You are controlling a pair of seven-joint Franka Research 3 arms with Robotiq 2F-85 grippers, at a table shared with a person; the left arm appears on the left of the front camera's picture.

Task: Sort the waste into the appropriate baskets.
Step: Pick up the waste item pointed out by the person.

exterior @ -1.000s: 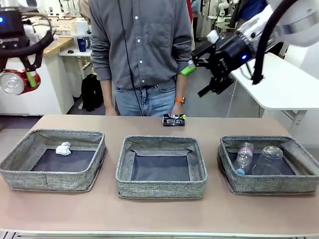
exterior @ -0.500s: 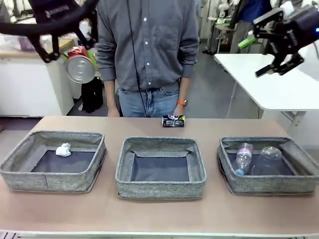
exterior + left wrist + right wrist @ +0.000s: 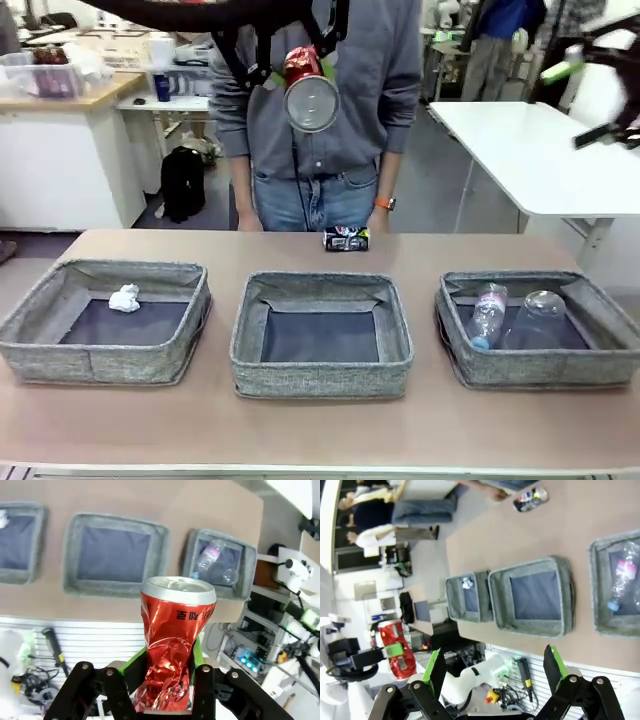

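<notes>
Red can (image 3: pixel 305 85) hangs high over the table (image 3: pixel 320 430), in line with the middle basket (image 3: pixel 320 280) and in front of the person's shirt (image 3: pixel 400 60). The left end effector (image 3: pixel 298 72) is clamped on its crushed lower half, and the left wrist view shows the green pads (image 3: pixel 134 661) pressed to both sides of the dented metal, with the can's top pointing down at the baskets.

A second ago the can was at the far left of the front view, outside the left basket (image 3: pixel 100 268). Half a second ago it was above that basket's far corner. Now it has crossed to the centre. My reading is that the middle basket, which holds nothing, is its destination, and that lowering and release are what remain for this piece.

The right end effector (image 3: pixel 590 100), jaws apart and holding nothing, has pulled away from near the person's hand to the upper right edge of the front view.

Otherwise nothing has shifted. The paper ball (image 3: pixel 125 297) lies in the left basket, and the bottle (image 3: pixel 487 312) and cup (image 3: pixel 540 315) lie in the right basket (image 3: pixel 540 280). The dark can (image 3: pixel 346 238) rests on the table's far edge, behind the middle basket, still unsorted.
</notes>
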